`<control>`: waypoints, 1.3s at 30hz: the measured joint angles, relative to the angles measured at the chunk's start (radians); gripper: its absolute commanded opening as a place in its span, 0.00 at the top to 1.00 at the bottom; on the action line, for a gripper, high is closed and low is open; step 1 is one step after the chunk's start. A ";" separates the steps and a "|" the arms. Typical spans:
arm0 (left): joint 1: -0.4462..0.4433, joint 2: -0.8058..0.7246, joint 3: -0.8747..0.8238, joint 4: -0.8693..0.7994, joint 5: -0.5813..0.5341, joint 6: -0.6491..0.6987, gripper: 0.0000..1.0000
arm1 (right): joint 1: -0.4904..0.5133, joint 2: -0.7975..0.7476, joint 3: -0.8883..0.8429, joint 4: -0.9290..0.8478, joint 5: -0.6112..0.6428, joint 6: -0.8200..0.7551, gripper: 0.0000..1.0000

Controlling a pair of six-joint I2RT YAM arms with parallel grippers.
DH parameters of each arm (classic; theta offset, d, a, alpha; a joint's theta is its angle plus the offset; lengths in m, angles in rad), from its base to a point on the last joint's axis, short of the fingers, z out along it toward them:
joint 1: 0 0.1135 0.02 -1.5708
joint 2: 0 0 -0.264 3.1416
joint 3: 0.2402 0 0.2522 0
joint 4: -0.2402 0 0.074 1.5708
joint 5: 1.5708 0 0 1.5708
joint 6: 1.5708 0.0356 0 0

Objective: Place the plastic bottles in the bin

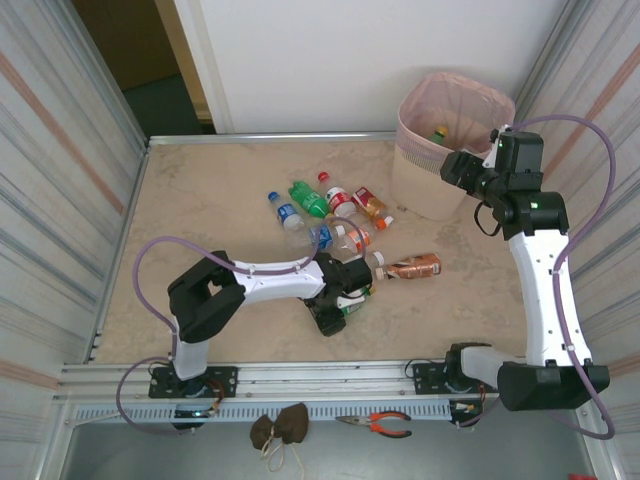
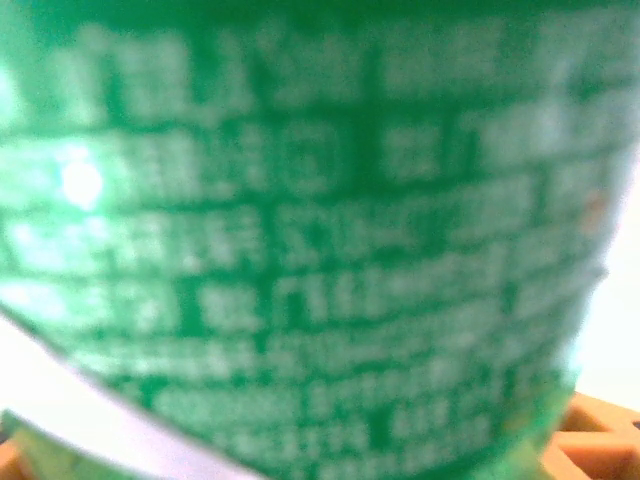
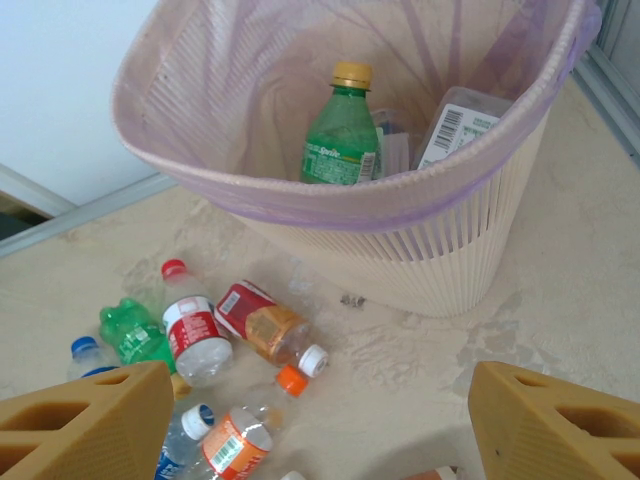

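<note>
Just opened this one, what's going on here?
Two arms are clearing plastic bottles into the bin. The left gripper is down on a green-labelled bottle at the near side of the loose bottles mid-table. Whether its fingers have clamped it is unclear. The right gripper hangs open and empty beside the bin, which already holds a green bottle and a clear one.

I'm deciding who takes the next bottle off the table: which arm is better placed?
Left. The left hand is down at the bottle pile, a green-labelled bottle at its fingers; the right hand hangs open by the bin.
</note>
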 measured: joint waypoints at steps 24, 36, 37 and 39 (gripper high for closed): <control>0.115 -0.314 0.000 0.174 0.127 0.014 0.48 | 0.001 -0.025 0.000 0.067 -0.127 0.000 0.24; 0.357 -0.466 -0.027 0.430 0.406 -0.047 0.49 | 0.011 -0.137 -0.118 0.373 -0.418 -0.019 0.22; 0.375 -0.476 -0.032 0.453 0.428 -0.055 0.49 | 0.018 -0.140 -0.125 0.398 -0.441 -0.019 0.22; 0.400 -0.496 -0.040 0.497 0.465 -0.064 0.49 | 0.035 -0.144 -0.134 0.441 -0.483 -0.023 0.20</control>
